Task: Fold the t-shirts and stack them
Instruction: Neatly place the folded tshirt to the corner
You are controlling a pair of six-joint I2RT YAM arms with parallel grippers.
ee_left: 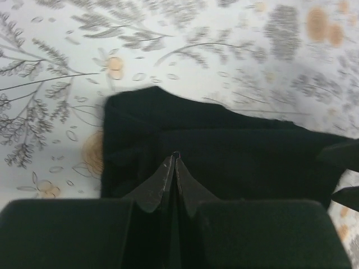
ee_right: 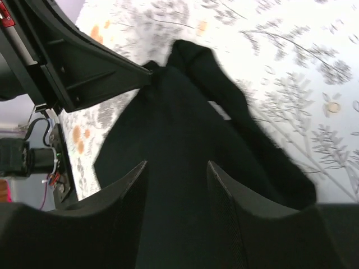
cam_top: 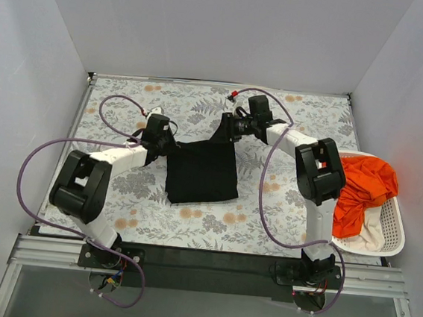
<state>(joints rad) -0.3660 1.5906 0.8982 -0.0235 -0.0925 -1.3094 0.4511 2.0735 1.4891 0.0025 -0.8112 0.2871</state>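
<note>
**Q:** On the desk [cam_top: 279,232], what surface and surroundings?

**A:** Floral-printed cover. Plain white walls [cam_top: 223,32] on three sides. White basket [cam_top: 399,221] at the right edge, holding an orange t-shirt [cam_top: 362,184] and a cream t-shirt [cam_top: 373,234].

**Q:** Item under handling?

**A:** Black t-shirt [cam_top: 202,174], mid-desk, folded near-square and slightly skewed to the desk's edges. Long axis and collar end: cannot tell.

**Q:** Pincers?

**A:** Left pincer [ee_left: 175,157] clenched on the far left corner. Right pincer [ee_right: 176,165] released, fingers spread over the shirt's far edge.
</note>
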